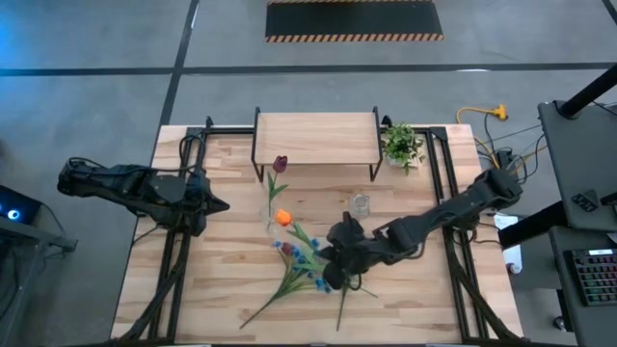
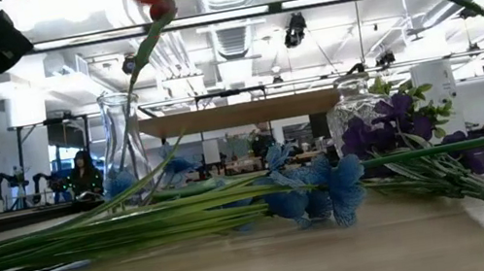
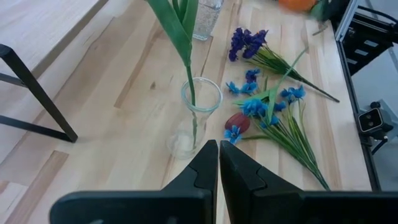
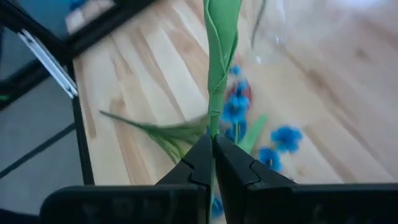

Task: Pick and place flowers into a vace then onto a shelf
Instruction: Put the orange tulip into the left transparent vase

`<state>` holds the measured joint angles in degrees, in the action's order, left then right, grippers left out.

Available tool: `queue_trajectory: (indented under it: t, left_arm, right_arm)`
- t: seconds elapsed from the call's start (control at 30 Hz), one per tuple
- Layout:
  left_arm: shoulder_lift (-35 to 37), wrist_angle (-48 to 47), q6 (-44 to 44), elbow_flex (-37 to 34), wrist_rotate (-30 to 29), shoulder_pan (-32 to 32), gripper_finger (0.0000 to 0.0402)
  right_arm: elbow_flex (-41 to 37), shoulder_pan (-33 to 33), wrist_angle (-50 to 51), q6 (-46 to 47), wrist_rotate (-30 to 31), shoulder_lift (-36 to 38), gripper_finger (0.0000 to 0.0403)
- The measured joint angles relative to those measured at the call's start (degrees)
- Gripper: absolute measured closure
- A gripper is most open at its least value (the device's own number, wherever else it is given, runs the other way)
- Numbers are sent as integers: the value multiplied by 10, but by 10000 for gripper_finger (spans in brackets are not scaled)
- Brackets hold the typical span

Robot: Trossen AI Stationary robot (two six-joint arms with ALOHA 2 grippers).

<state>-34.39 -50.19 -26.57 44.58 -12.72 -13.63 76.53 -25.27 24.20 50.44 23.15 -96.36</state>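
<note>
So far we count one flower in the vase point(image 3: 200, 106): a dark red tulip point(image 1: 280, 164) stands in it, stem down through the glass neck. The vase sits on the table, just ahead of the left gripper point(image 3: 218, 163), which waits with its fingers pressed together and nothing between them.

The right gripper point(image 4: 212, 155) is clamped on a green stem point(image 4: 219, 68); from the high view we judge this to be the orange bud point(image 1: 283, 218), lifted off the table, its head close beside the vase. We cannot tell whether the stem end has cleared the rim yet.

Below and behind the right gripper, the other flowers lie loose on the table: the blue spray point(image 3: 267, 106), the purple bunch point(image 3: 247, 42) and a second red tulip point(image 3: 237, 122) among the stems.

The shelf point(image 1: 315, 139) stands beyond the vase, its top bare. A second glass vase point(image 1: 361, 204) stands near it.

Judgement: early stage. One flower placed, one in hand, three or so left, and the move to the shelf not begun.
</note>
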Motion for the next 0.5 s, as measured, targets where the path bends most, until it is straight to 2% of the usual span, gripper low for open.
queue_trajectory:
  t: [0.23,0.5]
  left_arm:
    - [-1,2,0,0,-12,0,402]
    - [0,4,-1,0,-12,0,402]
  right_arm:
    - [-2,-2,-127,-138,59,7,395]
    - [-9,19,-296,-300,124,-22,395]
